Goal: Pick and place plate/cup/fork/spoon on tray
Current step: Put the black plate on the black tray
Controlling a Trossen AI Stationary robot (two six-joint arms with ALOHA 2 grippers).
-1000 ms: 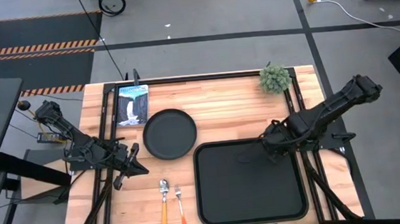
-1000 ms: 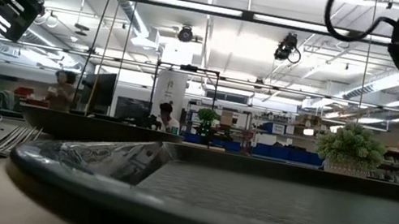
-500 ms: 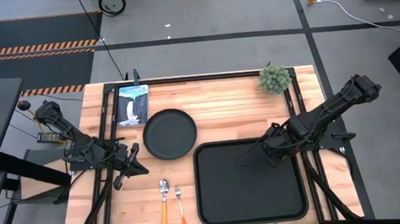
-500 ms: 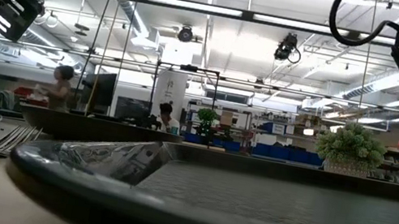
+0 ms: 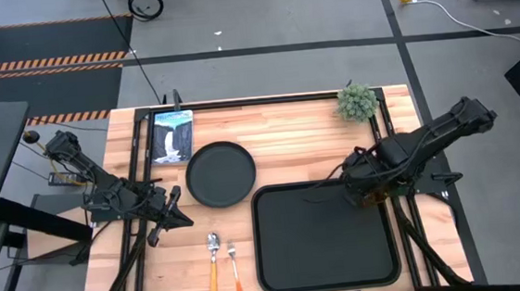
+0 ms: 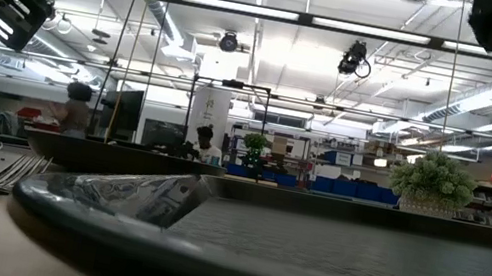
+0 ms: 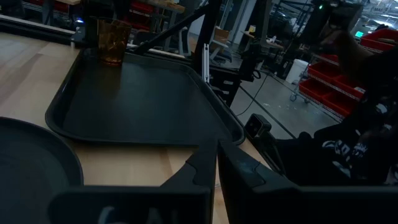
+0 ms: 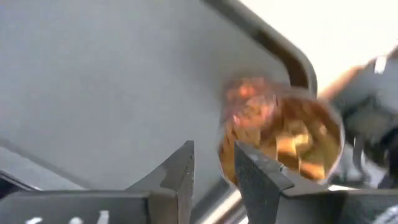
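Observation:
The amber cup (image 7: 114,40) stands upright on its base in the far right corner of the black tray (image 5: 324,252). My right gripper (image 8: 214,168) hangs open just above the cup (image 8: 286,137), a little to one side and clear of it. The arm hides the cup in the high view. The round black plate (image 5: 220,174) lies on the wood left of the tray. The spoon (image 5: 213,261) and fork (image 5: 234,264) lie side by side near the front edge. My left gripper (image 5: 180,219) waits shut at the table's left, holding nothing.
A small green plant (image 5: 357,102) stands at the far right corner of the table. A picture booklet (image 5: 171,136) lies at the far left, behind the plate. Bare wood stretches along the far edge between them. People (image 6: 78,109) stand in the room beyond the table.
My right gripper has opened, let go of the cup and risen above it. The cup stays upright on the tray's far right corner.

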